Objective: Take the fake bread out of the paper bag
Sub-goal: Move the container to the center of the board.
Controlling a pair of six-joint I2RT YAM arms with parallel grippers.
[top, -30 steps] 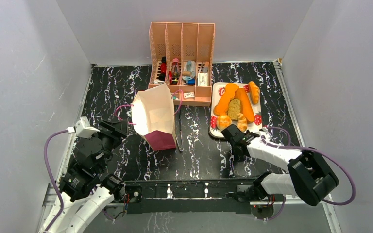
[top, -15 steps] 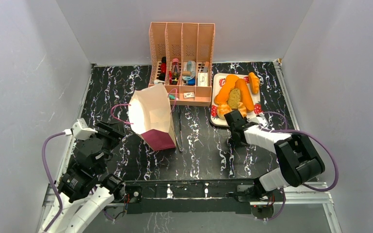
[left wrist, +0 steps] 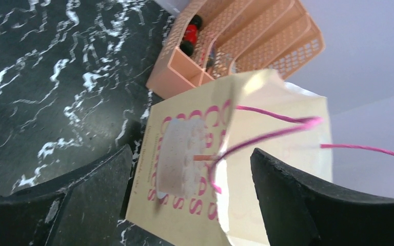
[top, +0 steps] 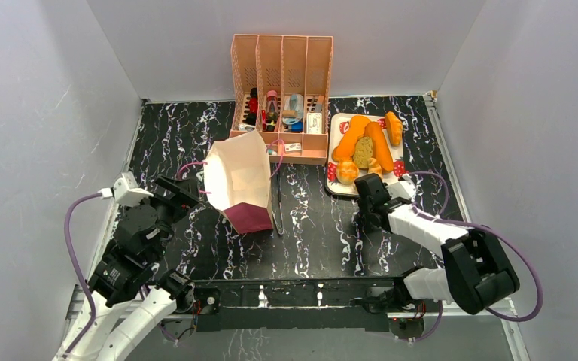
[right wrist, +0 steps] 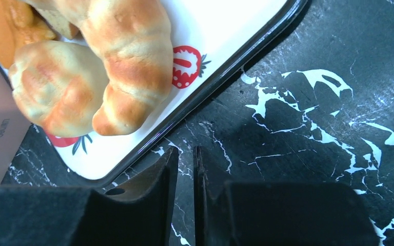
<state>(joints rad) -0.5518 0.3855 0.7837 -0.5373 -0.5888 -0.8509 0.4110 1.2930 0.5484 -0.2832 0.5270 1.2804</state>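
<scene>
- A black, white-veined worktop (top: 308, 233) is sitting inside plain pale walls (top: 45, 113), with both arms reaching in from the near edge.
- The fake bread (top: 365, 150) is lying outside the bag, piled on a white strawberry-print tray (right wrist: 225, 25) at the right rear. Long orange loaves and a speckled slice are resting at the back, and a croissant (right wrist: 128, 61) and a round roll (right wrist: 56, 87) are touching at the near corner.
- The paper bag (top: 237, 177) is standing upright at centre-left, well apart from the tray. Its magenta band (top: 250, 218) is facing the arms and its mouth is gaping up. No loaf is showing in the visible interior, so the unloading is judged complete or nearly so.
- A pink cord handle (left wrist: 272, 130) is looping out from the mouth on the left side.
- The left end effector (left wrist: 192, 154) is hanging just beside that mouth with its jaws spread wide, gripping nothing. Its position is suggesting it is there to steady or release the bag.
- The right end effector (right wrist: 186, 151) is hovering over the worktop just off the tray's near rim. Its jaws are standing almost together and are empty, which is consistent with bread having been set down.
- A peach file organiser (top: 282, 71) is standing behind the bag and taking no part.
</scene>
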